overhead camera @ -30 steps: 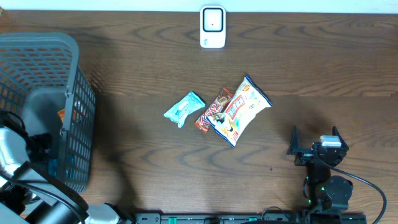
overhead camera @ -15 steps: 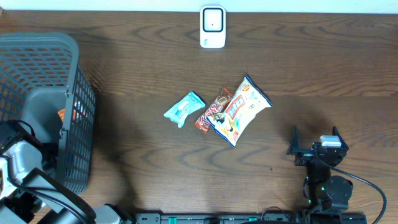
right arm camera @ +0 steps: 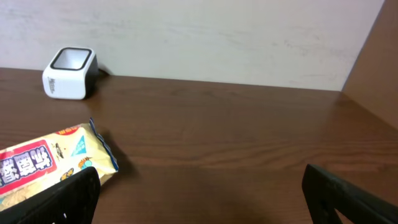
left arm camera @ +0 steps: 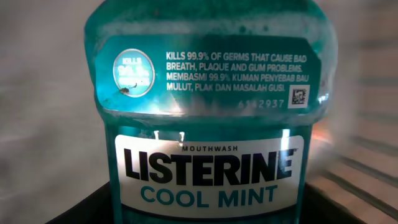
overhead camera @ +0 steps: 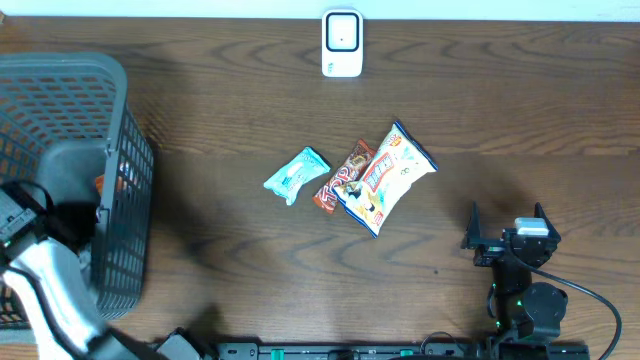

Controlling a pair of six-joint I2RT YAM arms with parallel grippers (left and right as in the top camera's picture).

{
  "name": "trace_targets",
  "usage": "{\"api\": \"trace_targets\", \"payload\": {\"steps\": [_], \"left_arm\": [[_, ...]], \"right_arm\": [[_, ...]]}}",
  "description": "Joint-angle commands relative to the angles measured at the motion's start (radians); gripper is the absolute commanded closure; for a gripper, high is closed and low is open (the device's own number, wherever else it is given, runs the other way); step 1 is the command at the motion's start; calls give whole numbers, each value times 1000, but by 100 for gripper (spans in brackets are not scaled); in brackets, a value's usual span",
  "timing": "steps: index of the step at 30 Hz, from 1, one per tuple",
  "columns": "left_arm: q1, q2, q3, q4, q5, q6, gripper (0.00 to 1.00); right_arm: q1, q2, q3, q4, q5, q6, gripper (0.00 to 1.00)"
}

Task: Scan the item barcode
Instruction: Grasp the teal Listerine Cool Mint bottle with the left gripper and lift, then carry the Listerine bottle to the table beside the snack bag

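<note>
Left arm has swung further forward inside the grey basket (overhead camera: 120, 150); its claw (overhead camera: 72, 220) faces a Listerine mouthwash bottle (left arm camera: 208, 124), grip unclear. Right claw (overhead camera: 506, 220) gapes empty. Squeeze the bottle squarely before lifting toward the far scanner (overhead camera: 342, 43)

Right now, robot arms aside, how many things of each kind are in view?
3 snack packets: teal, brown, white
1 orange item in the basket
1 scanner
1 basket
1 mouthwash bottle
Total: 7
</note>
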Motion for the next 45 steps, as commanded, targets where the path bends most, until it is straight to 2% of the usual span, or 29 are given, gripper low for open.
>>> {"api": "trace_targets", "payload": {"steps": [1,5,9,15,22,36,45], "left_arm": [[-68,-135,108,11,46,29,50],[-152,-226,179,10,46,29,50],[-292,-299,271,10,46,29,50],[-435,-322,323,10,46,34,50],[-646,-322,346,6,32,108,50],[-1073,-312,346,-10,-202,142,50],[-1338,-174,346,-32,-367,159,50]], "right_arm": [[8,-1,-1,-4,2,-9,1],[8,-1,-1,-4,2,-9,1],[8,-1,-1,-4,2,-9,1],[8,-1,-1,-4,2,-9,1],[8,0,-1,-4,2,-9,1],[8,0,-1,-4,2,-9,1],[8,0,-1,-4,2,-9,1]]}}
